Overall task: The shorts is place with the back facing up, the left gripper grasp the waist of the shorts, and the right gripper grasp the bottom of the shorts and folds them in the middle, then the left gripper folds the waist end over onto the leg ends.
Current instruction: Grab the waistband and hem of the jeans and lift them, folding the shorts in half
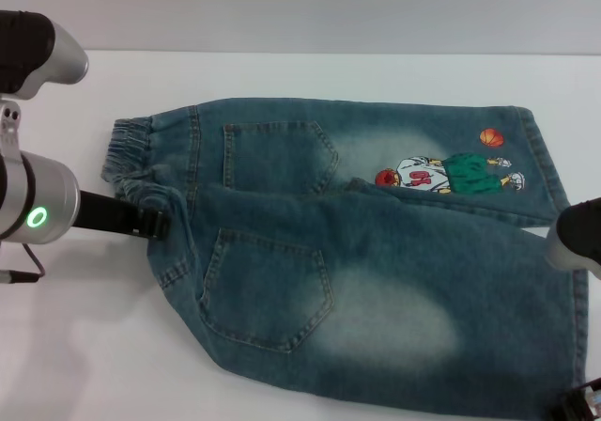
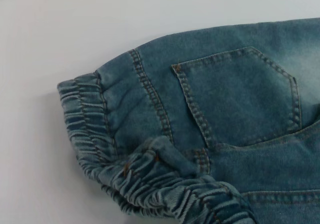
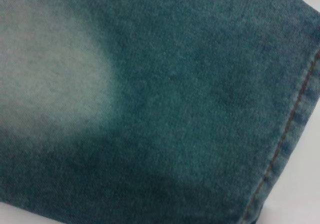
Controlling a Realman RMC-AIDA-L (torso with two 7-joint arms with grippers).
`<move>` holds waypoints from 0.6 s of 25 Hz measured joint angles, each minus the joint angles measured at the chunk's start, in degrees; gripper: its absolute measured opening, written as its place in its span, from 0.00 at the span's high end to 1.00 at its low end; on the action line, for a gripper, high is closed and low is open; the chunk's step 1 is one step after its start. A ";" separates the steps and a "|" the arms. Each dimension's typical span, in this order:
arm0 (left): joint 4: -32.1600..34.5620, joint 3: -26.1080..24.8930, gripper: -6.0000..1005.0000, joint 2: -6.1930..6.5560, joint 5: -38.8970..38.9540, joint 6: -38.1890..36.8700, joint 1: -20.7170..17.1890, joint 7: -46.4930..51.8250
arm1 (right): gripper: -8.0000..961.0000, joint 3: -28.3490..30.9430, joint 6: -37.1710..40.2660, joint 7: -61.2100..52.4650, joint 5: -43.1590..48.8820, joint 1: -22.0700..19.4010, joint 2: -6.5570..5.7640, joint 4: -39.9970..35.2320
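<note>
Back-up on the table, the shorts fill mid-frame. My left gripper, centre-left, pinches the waist of the shorts for folding; my right gripper's grip, lower right, I cannot tell.

R gripper cut off, btm edge

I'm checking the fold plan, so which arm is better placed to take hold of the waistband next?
Left. The left gripper is already at the waist of the shorts, where the band bunches. The right gripper is over the bottom of the shorts at the far end, probably too far across.
</note>
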State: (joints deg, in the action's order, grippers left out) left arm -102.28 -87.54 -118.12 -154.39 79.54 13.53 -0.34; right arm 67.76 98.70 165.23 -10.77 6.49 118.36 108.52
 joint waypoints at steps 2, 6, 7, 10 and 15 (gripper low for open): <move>-0.02 0.00 0.79 0.00 -0.06 0.15 0.01 0.00 | 0.38 0.01 -0.34 0.00 0.00 0.03 0.01 -0.28; -0.02 0.00 0.79 0.00 -0.10 0.22 0.01 0.00 | 0.39 0.00 -0.52 0.00 -0.02 0.30 0.03 -0.77; -0.02 0.00 0.79 0.00 -0.12 0.24 0.01 0.00 | 0.39 -0.02 -0.52 0.00 -0.03 0.32 0.04 -0.79; -0.10 0.00 0.79 0.00 -0.21 0.32 0.01 -0.01 | 0.40 -0.07 -0.53 0.00 -0.10 0.37 0.03 -0.80; -0.43 0.17 0.79 0.00 -0.25 0.36 0.01 -0.01 | 0.41 -0.07 -0.53 0.00 -0.18 0.44 0.03 -0.73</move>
State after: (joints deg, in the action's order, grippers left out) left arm -102.72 -87.37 -118.12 -154.64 79.89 13.54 -0.35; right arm 67.69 98.17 165.23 -10.95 6.92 118.39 107.79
